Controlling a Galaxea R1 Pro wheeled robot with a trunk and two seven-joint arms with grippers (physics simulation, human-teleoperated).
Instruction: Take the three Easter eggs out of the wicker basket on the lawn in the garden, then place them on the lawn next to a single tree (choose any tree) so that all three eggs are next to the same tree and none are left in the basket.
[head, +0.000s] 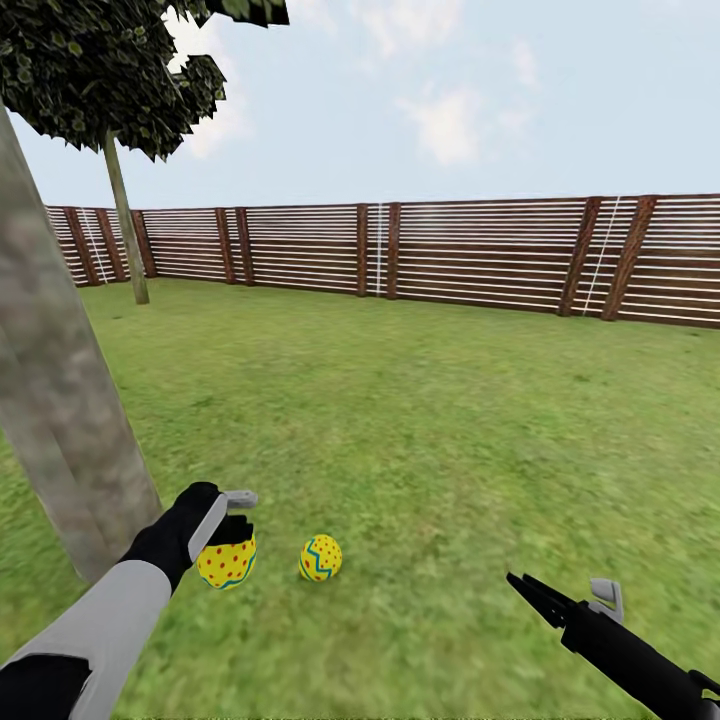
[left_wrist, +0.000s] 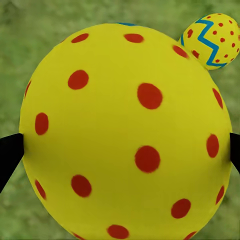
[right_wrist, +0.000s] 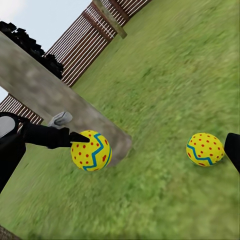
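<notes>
Our left gripper (head: 232, 528) is closed around a yellow egg with red dots and a blue zigzag band (head: 227, 562), its black fingertips (left_wrist: 9, 152) pressing on opposite sides, just above the mottled green lawn (head: 420, 440). This egg hangs close to the thick grey-brown tree trunk (head: 60, 420). A second yellow zigzag egg (head: 321, 558) lies on the grass just beyond it, farther from the trunk. Our right gripper (head: 540, 595) holds nothing well away from the trunk; we cannot tell how far it is open. The brown slatted fence (head: 450, 255) stands far behind.
</notes>
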